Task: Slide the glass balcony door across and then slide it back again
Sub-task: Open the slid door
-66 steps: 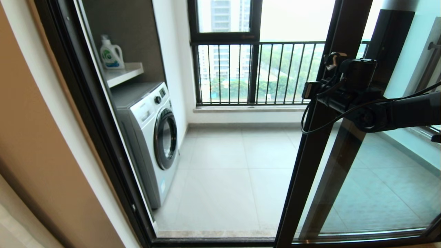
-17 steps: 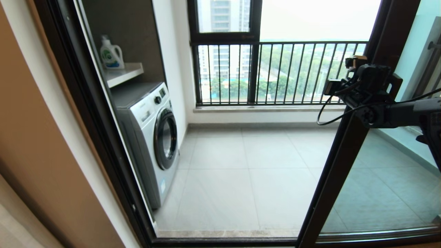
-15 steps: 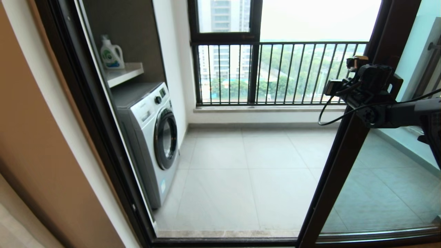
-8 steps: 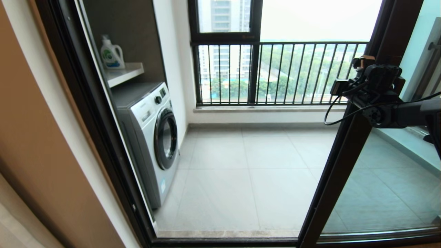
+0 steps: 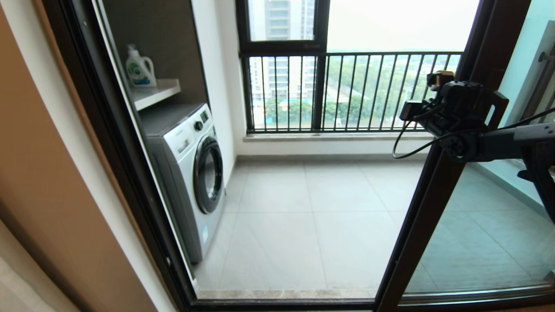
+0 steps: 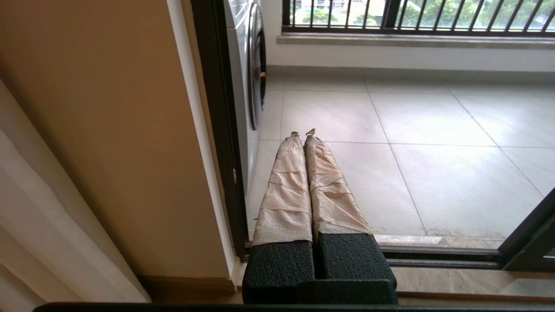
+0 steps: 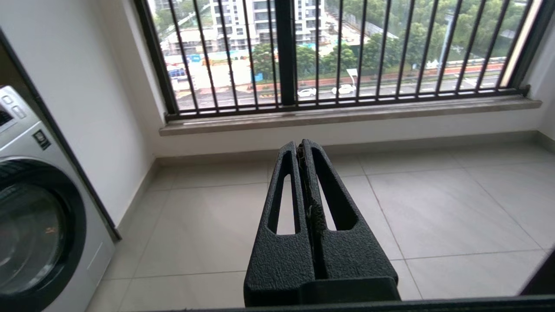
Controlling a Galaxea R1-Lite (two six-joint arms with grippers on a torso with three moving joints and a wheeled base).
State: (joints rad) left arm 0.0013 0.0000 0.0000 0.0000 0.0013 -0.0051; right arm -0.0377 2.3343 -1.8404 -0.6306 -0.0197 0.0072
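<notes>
From the head camera I have the glass balcony door (image 5: 438,203) over on the right side of the opening, its dark brown stile slanting from the top right corner down to the sill track, with the doorway to its left standing wide open onto the tiled balcony floor (image 5: 299,216). My right gripper (image 7: 302,149) is up at about railing height, out in front of the door's stile, and its wrist camera shows the two black fingers pressed together on nothing, pointing into the balcony toward the barred window (image 7: 329,56). My left gripper (image 6: 302,135) is low by the left door frame (image 6: 217,130), its taped fingers closed against each other and empty, aimed across the threshold. A white washing machine (image 5: 190,173) stands against the left wall, with a detergent bottle (image 5: 139,67) on the shelf (image 5: 158,92) above it.
</notes>
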